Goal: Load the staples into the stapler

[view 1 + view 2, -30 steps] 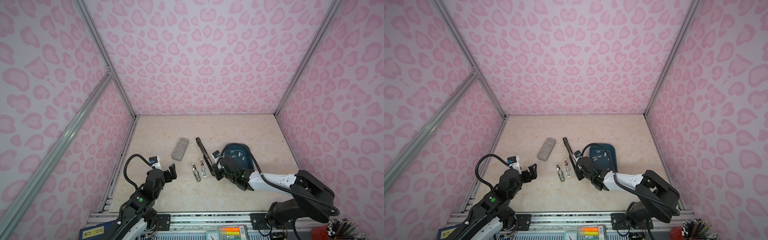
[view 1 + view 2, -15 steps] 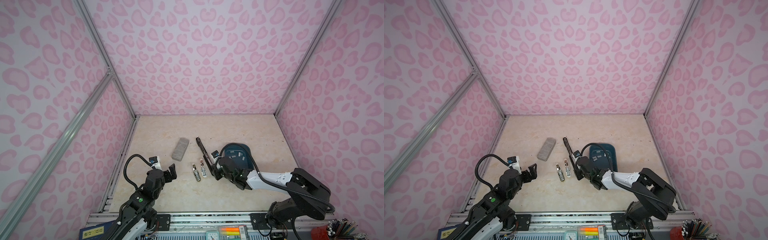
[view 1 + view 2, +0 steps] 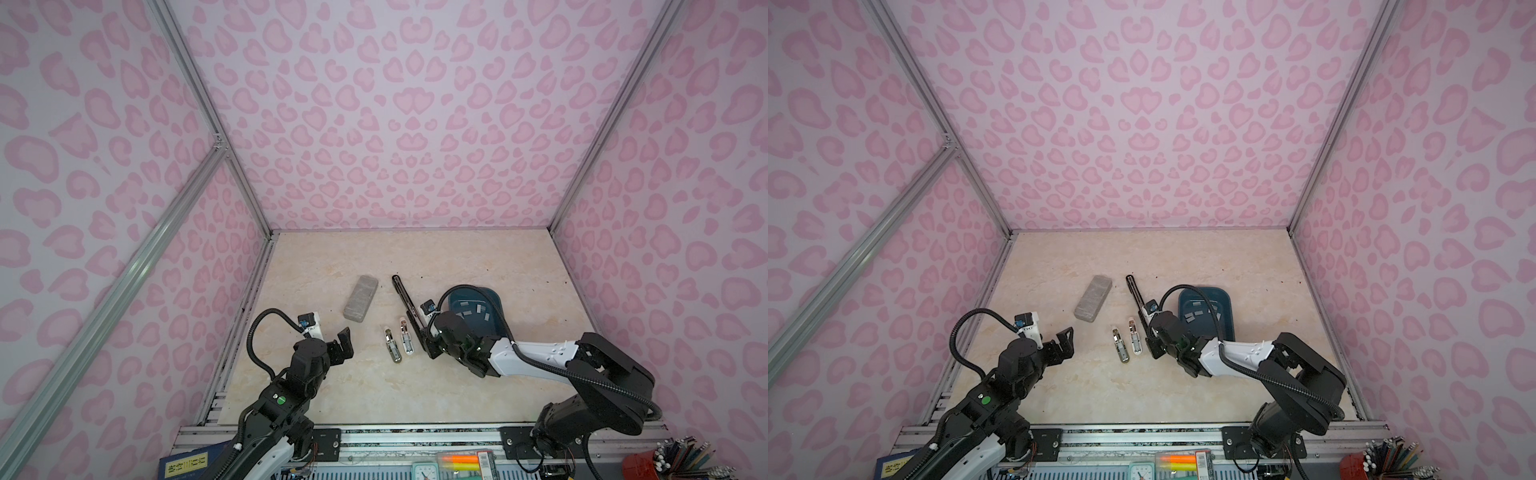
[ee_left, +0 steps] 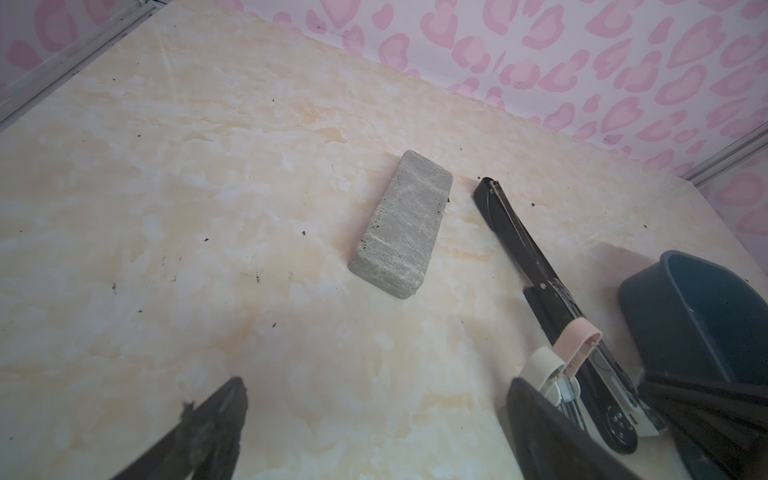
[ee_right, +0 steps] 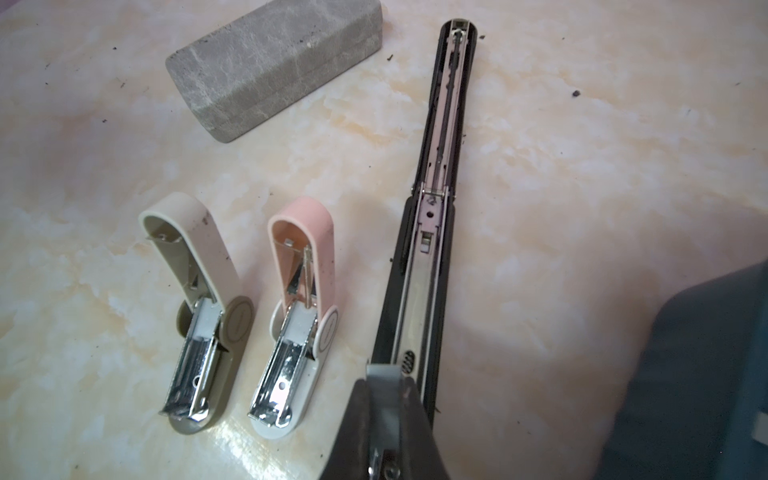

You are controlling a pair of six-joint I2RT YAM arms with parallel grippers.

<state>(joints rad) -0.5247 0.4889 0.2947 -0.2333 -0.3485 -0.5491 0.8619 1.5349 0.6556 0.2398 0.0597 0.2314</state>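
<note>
The left pincer hangs wide and empty over the tabletop, well apart from the opened black stapler. The right pincer is clamped on a staple strip at the stapler's near end, more staples lying in the blue tray. With the stapler unheld, a skewed strip could catch the channel rim and shove it aside.
</note>
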